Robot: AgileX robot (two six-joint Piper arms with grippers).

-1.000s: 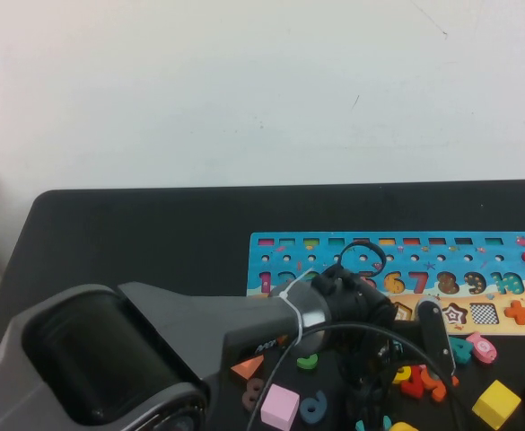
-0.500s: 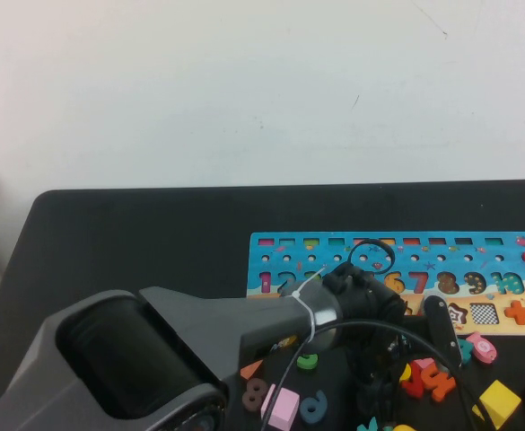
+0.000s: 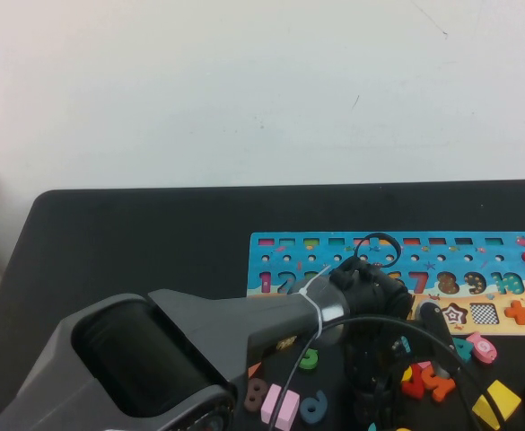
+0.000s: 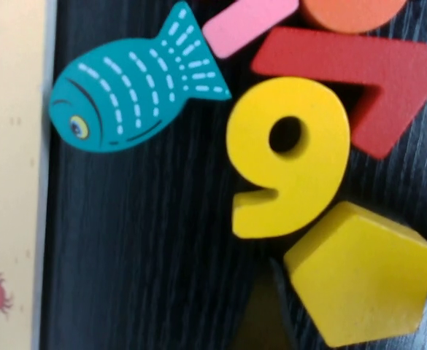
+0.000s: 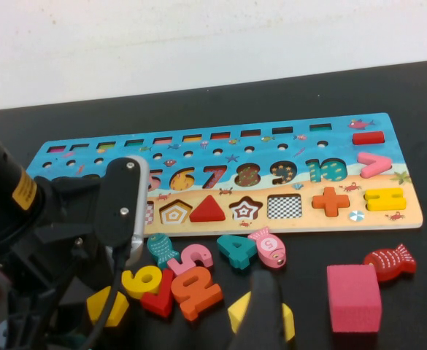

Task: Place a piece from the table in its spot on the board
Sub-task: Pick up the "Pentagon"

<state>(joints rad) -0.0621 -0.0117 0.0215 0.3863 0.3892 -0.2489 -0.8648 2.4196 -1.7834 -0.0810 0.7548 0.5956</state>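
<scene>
The yellow 9 (image 4: pixel 290 157) lay flat on the table (image 3: pixel 136 233), off the board (image 3: pixel 262 260) and just beside its near edge, in the loose heap of pieces. It touched the red 7 (image 4: pixel 366 87) on one side. The yellow pentagon (image 4: pixel 359 281) sat just beside its tail and the teal fish (image 4: pixel 125 95) lay near it, toward the board.

My left gripper (image 3: pixel 368 395) hung over that heap, and I could not tell whether it was open or closed. Over the last second my left arm had slid further right and toward the board. Its cable loop now reached the board's top row of slots, and the arm hid most of the orange triangle it had earlier left showing.

My right gripper (image 5: pixel 260 313) hovered high over the table on the near side of the heap. I could not tell its state either.
</scene>
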